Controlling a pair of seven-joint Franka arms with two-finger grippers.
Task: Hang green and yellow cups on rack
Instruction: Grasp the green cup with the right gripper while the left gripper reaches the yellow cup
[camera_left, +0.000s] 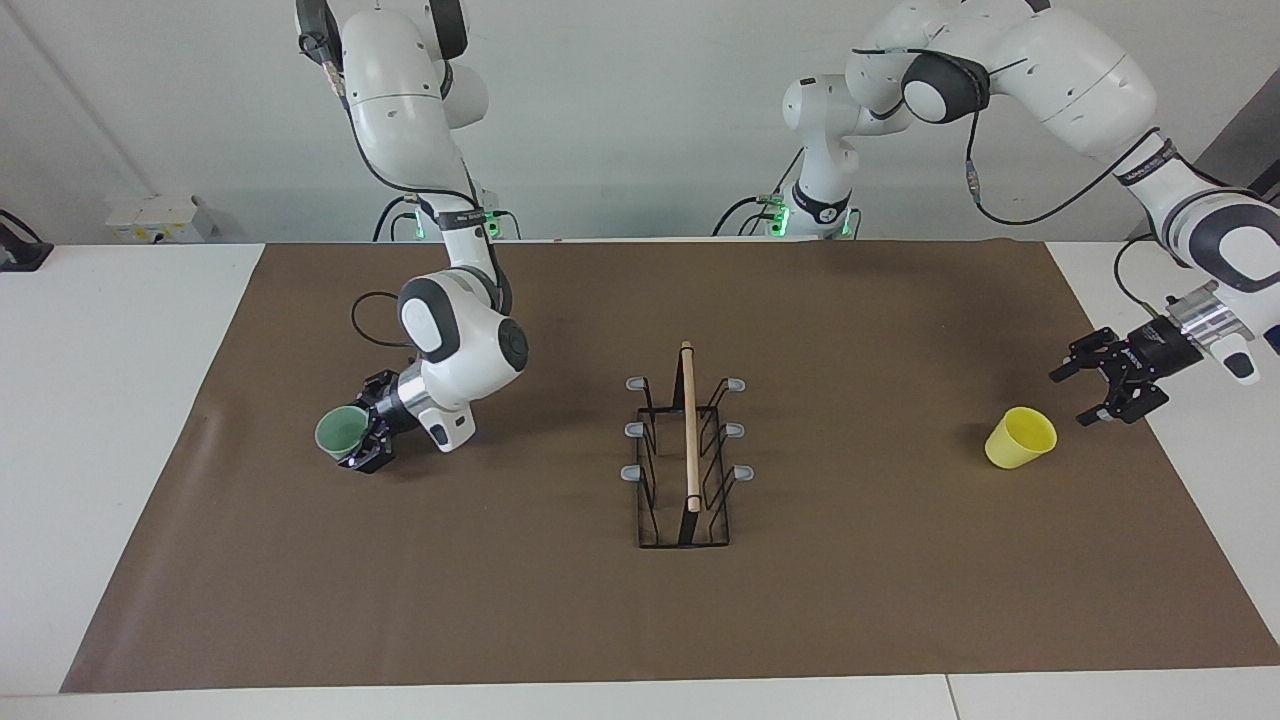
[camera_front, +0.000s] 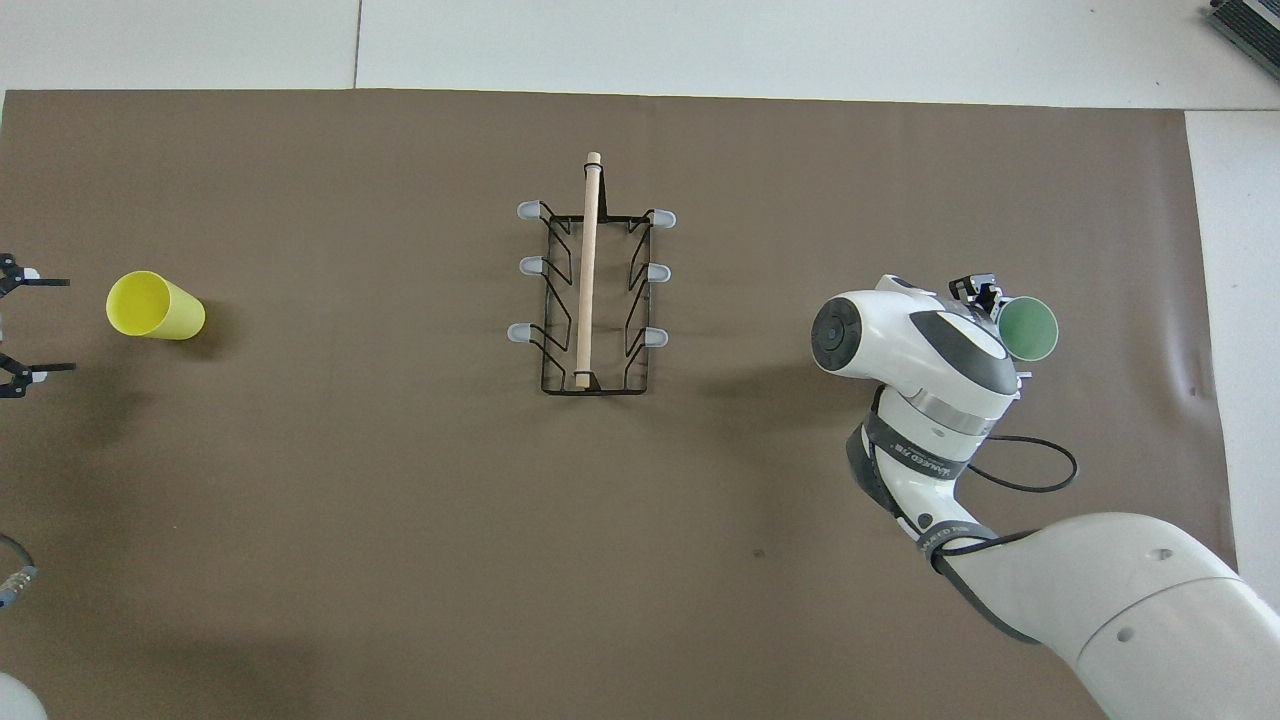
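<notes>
The pale green cup (camera_left: 340, 431) (camera_front: 1030, 328) stands upright on the brown mat toward the right arm's end of the table. My right gripper (camera_left: 358, 436) (camera_front: 1000, 330) is low at the cup's base. It is open, with one finger on each side of the cup. The yellow cup (camera_left: 1021, 438) (camera_front: 152, 305) stands upright toward the left arm's end. My left gripper (camera_left: 1069, 398) (camera_front: 65, 325) hovers open just beside it, not touching it. The black wire rack (camera_left: 689, 430) (camera_front: 589, 270), with a wooden rod on top, stands mid-mat with bare prongs.
The brown mat (camera_left: 860, 600) covers most of the white table. A white box (camera_left: 158, 218) sits on the table near the wall at the right arm's end. A black cable (camera_front: 1030, 465) loops off the right wrist.
</notes>
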